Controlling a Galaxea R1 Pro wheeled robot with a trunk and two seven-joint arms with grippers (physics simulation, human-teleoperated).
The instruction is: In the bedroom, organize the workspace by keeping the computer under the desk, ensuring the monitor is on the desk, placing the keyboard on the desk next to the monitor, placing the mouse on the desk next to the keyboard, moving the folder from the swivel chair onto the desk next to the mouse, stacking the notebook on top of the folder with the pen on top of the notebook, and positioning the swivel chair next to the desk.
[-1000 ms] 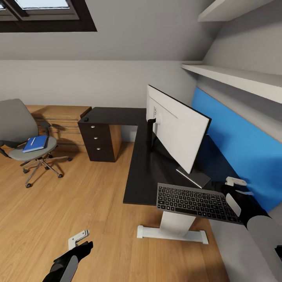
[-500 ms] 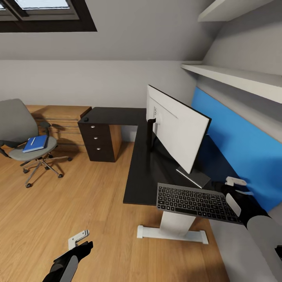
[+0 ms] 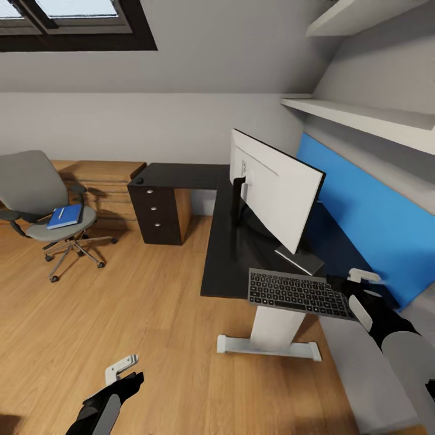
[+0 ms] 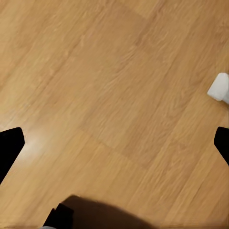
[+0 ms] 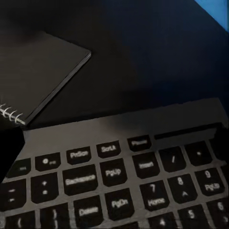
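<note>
well, our right gripper (image 3: 356,283) is open above the keyboard (image 3: 299,293), a slim slab of dark grey keys with a thin silvery edge, lying on the near end of the black desk (image 3: 232,251), just in front of the monitor (image 3: 275,184) with its white back. our right wrist camera shows white key legends and a dark spiral notebook (image 5: 40,71) lying on the desktop beyond. our left gripper (image 3: 124,370) hangs released above the wood floor (image 3: 121,314).

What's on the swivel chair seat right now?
A blue folder lies flat on the chair seat, with a thin white pen on top. Whatever is under the folder is covered.
</note>
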